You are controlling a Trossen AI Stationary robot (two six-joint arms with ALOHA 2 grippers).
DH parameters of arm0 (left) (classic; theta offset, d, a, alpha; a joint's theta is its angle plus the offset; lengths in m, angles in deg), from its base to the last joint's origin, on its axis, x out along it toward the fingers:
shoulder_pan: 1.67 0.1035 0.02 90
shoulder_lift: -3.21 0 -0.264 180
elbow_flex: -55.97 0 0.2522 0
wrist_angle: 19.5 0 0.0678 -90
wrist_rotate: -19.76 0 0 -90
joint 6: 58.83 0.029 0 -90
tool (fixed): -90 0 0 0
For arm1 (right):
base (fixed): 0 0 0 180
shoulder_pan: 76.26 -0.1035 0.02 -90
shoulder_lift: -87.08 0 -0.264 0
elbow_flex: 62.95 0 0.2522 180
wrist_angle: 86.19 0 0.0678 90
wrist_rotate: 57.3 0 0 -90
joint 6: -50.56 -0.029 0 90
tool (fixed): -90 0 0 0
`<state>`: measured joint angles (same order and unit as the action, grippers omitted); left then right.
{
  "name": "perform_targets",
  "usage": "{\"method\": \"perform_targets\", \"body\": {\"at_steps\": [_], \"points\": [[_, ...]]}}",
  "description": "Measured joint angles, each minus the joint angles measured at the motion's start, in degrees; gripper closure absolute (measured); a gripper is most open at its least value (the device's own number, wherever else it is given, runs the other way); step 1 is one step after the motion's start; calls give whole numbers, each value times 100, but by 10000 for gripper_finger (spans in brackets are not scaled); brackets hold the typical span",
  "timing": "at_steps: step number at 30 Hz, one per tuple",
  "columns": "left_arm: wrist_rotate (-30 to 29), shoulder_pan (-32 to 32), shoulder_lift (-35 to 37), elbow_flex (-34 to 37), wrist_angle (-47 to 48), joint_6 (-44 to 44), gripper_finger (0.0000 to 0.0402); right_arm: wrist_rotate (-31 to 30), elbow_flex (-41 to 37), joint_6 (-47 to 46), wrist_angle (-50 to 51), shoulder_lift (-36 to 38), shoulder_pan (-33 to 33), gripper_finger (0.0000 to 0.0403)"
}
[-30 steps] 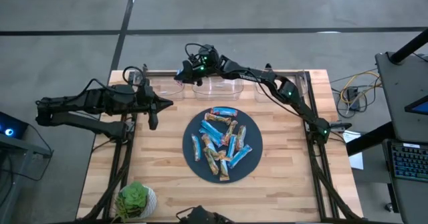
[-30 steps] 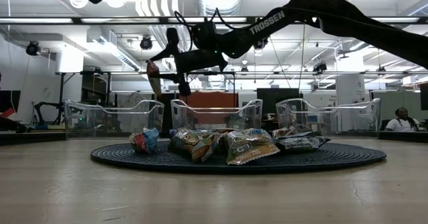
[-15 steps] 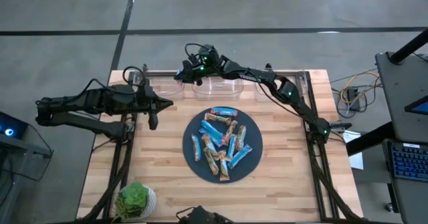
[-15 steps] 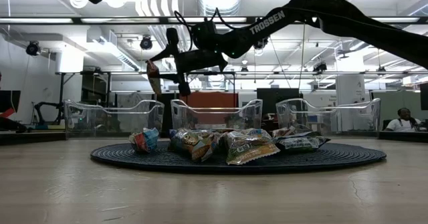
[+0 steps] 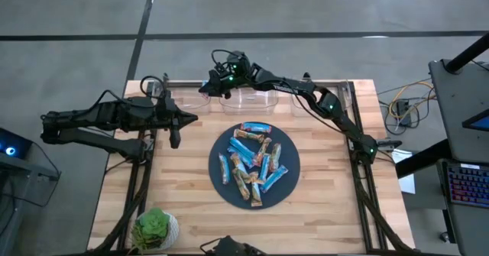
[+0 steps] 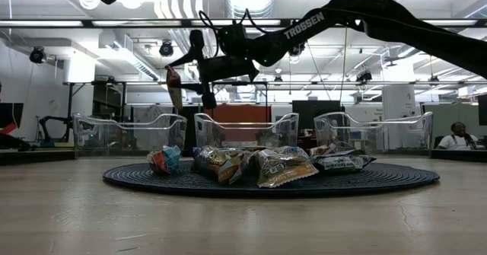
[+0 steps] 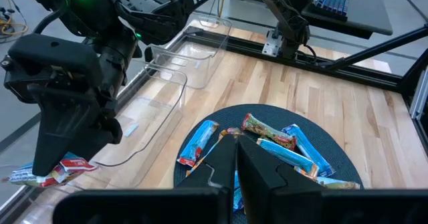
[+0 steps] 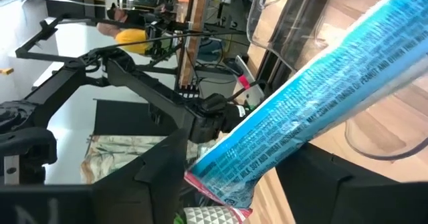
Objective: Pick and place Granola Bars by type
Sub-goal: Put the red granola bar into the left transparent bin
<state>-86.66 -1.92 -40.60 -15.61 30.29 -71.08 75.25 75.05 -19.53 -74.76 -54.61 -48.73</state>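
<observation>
Granola bars [image 5: 252, 163] heaped on a dark round disc [image 5: 217, 172] at the middle of a wooden table [image 5: 321, 210], wrappers bright blue, blue with red and white, and brown-tan, lying across one another. One more bar [image 6: 174, 87], blue with a red end, up in the air at the far side of the table, hanging end-down between the fingers of the right gripper [image 6: 188, 78]. Fingers spread fairly wide, the bar lying slantwise across the gap in the right wrist view [image 8: 301, 120]; cannot tell whether still pinched or already loose. Right gripper placed above the leftmost of three clear bins [image 5: 186, 102] lined along the far edge of the table, seen from above [image 5: 208, 85]. The bar with a red and white end still at the right gripper's fingers in the left wrist view. Left gripper [image 5: 189, 118] over the left part of the table, near the disc, pointing towards it, fingers pressed together and holding nothing, the tips closed in its own view [image 7: 236, 158]. A small potted plant [image 5: 153, 228] at the near left corner of the table.
</observation>
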Motion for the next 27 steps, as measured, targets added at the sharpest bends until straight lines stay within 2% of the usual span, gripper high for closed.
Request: {"method": "perform_targets", "body": {"at_steps": [11,27], "points": [[0,0,0,0,0,0,401,0,-2,27,-9,0,9,131],[0,2,2,0,-151,-22,401,0,2,-85,-489,2,24,137]]}}
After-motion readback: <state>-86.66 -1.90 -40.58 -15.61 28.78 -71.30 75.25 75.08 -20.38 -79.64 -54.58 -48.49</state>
